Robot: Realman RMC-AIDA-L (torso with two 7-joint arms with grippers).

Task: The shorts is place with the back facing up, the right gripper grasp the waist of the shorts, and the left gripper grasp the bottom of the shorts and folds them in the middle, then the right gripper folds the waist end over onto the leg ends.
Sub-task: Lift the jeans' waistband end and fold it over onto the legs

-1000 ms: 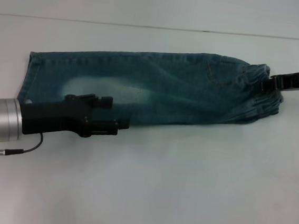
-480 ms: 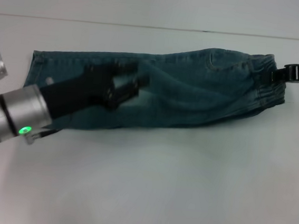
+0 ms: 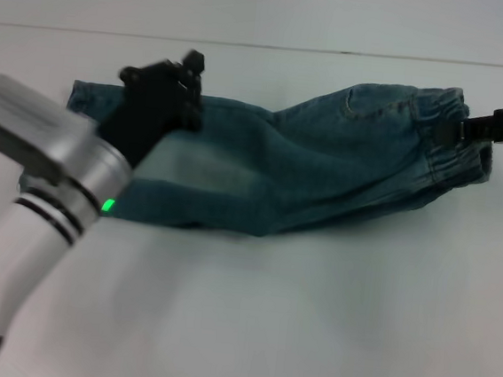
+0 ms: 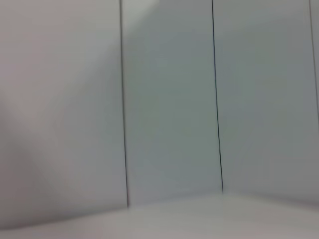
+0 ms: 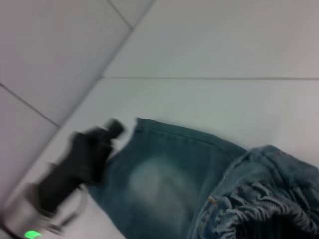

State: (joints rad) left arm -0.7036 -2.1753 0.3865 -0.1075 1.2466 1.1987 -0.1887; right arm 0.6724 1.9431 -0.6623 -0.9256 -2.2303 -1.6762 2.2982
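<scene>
The blue denim shorts [image 3: 307, 172] lie folded lengthwise on the white table [image 3: 310, 319], leg ends to the left and elastic waist [image 3: 456, 141] to the right. My right gripper [image 3: 465, 129] is shut on the waist at the middle of its right edge. The right wrist view shows the gathered waist [image 5: 259, 211] close up and the faded leg panel [image 5: 154, 179] beyond it. My left gripper [image 3: 166, 80] hangs raised over the far edge of the leg end, pointing away from me; the right wrist view also catches it [image 5: 94, 152]. The left wrist view holds only a panelled wall [image 4: 169, 109].
The white table runs back to a wall seam [image 3: 265, 45]. Bare tabletop lies in front of the shorts and to their right. My left arm's silver forearm [image 3: 47, 178] covers the near-left corner of the leg end.
My left arm swung from the near edge of the shorts up and back over the leg end. The shorts slid slightly right with the right gripper holding the waist.
</scene>
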